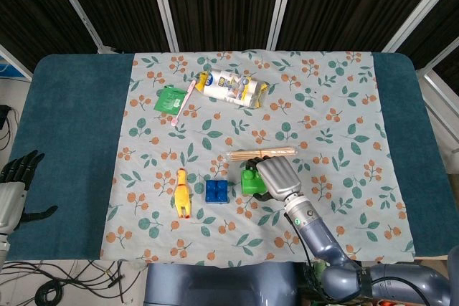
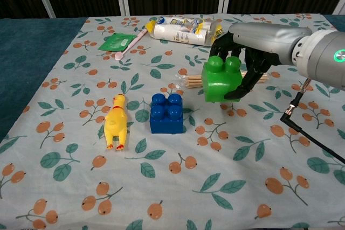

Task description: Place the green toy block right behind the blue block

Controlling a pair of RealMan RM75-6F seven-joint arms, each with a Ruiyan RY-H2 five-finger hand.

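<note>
our right hand grips the green toy block beside the blue block, ready to carry it behind; left hand idle, fingers apart.

Teal table under a leaf-and-berry cloth

Just left of the right hand sits the blue block, the yellow rubber chicken further left; skewers lie just behind it (partly hidden), and the tube, toothbrush and green packet well beyond.
</note>
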